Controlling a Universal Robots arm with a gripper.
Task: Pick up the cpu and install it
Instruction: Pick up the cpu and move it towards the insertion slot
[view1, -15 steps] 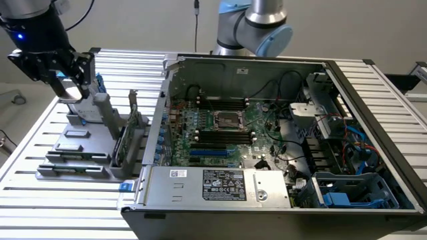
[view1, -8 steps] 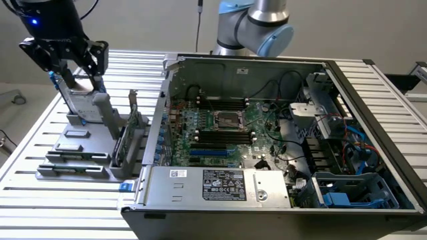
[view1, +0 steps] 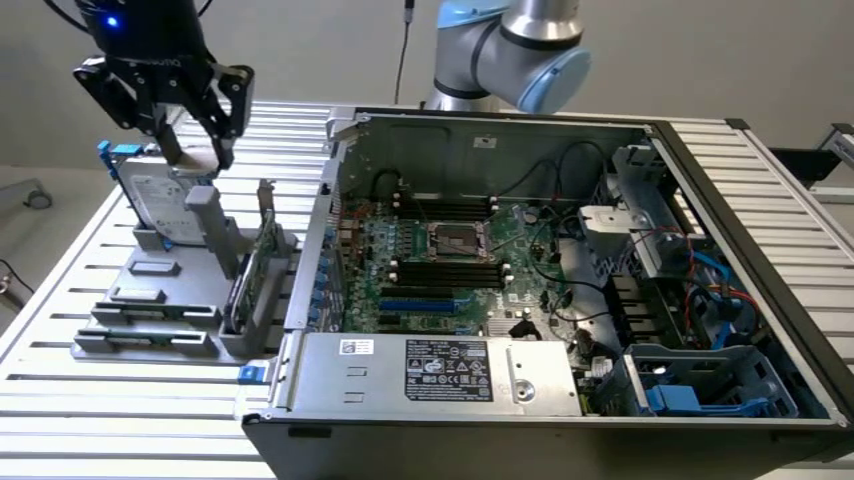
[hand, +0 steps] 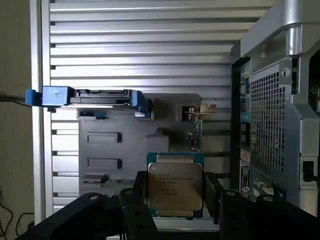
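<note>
A slatted metal table (view1: 54, 400) carries an open computer case (view1: 747, 200). On the exterior view's left it also carries a grey fixture (view1: 160, 300) with an upright hard drive (view1: 158, 205). My claw (view1: 198, 150) hangs above that fixture, clamped on the cpu (view1: 192, 158), well apart from the motherboard socket (view1: 454, 240).

From my wrist, the table (hand: 140, 50) lies behind. The cpu (hand: 175, 186) stands face-on, pinched by its side edges between my fingers (hand: 141, 192), with the computer case (hand: 280, 125) nearby.

Silver arm (view1: 539, 14), pale-blue joint caps (view1: 555, 76); black hand (view1: 196, 150), seemingly lettered.
</note>
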